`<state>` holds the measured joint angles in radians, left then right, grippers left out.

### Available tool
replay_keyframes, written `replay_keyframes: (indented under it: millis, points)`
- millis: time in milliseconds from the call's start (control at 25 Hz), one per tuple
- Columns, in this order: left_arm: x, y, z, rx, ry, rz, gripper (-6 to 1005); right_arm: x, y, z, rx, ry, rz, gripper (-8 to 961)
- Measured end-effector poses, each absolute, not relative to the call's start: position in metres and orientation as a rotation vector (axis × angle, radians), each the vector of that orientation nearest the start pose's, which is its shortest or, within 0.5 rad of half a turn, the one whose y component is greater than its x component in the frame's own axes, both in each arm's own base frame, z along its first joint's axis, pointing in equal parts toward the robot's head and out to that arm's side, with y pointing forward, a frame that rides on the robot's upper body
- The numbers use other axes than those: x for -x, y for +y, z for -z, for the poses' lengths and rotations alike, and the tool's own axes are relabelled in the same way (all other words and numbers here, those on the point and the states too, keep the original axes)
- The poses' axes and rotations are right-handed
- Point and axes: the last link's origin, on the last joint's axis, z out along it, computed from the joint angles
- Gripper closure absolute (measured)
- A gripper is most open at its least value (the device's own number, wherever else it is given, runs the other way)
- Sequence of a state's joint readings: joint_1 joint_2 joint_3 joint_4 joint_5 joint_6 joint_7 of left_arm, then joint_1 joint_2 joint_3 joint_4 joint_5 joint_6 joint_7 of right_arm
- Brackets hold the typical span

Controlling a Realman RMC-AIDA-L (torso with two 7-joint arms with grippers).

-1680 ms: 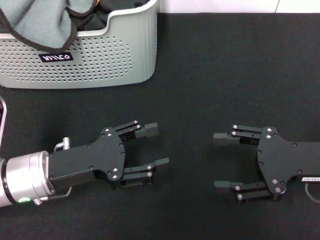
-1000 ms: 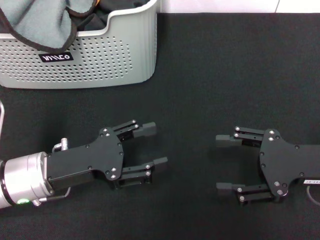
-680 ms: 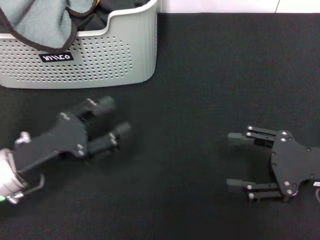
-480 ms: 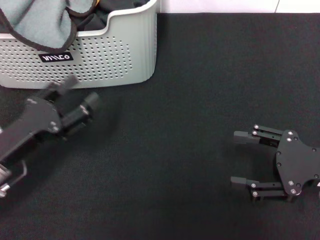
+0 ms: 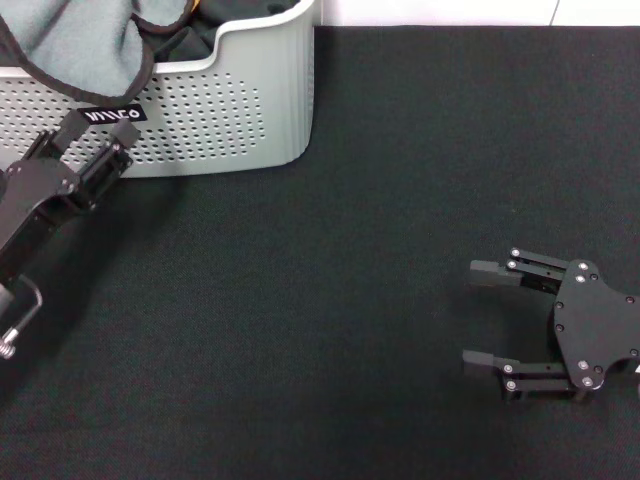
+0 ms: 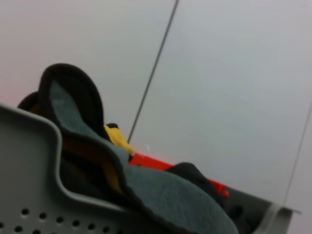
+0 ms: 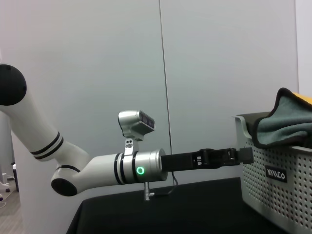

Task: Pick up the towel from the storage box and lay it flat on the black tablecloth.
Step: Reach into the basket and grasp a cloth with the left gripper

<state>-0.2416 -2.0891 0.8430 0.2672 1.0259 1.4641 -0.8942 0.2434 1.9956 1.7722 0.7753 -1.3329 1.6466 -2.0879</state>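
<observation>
Tablecloth first: the black tablecloth (image 5: 380,180) covers the whole tabletop, matte and finely textured, with a pale strip of floor or wall beyond its far edge. Most of the cloth lies bare from the middle to the right edge. The storage box (image 5: 230,110) sits at the far left corner, and the towel (image 5: 70,45) is heaped inside it, grey face up, its black border hanging over the front rim. The left gripper (image 5: 92,150) is against the box's front wall, over the black label; its fingers are spread apart. The right gripper (image 5: 487,312) hovers above the cloth near the near right corner, fingers spread wide and holding nothing. All three views show a bit of the towel's (image 6: 170,195) yellow face. The right wrist view shows the left gripper (image 7: 246,155) side-on at the box (image 7: 278,185) and grey wall panels behind.
</observation>
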Motion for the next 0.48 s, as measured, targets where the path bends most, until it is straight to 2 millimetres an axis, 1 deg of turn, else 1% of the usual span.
replay_keyframes:
  millis: [280, 400, 480]
  points:
    - [0.3327, 0.2776, -0.0141, 1.791, -0.788, 1.175, 195, -0.2442, 0.2539, 0.0089, 2.814, 0.105, -1.035, 129]
    - [0.3341, 0.2782, -0.017, 1.767, -0.833, 1.206, 199, -0.2444, 0.254, 0.009, 2.811, 0.11, -1.038, 128]
    - [0.3377, 0.2789, -0.021, 1.719, -0.901, 1.245, 202, -0.2433, 0.2549, 0.009, 2.811, 0.105, -1.041, 128]
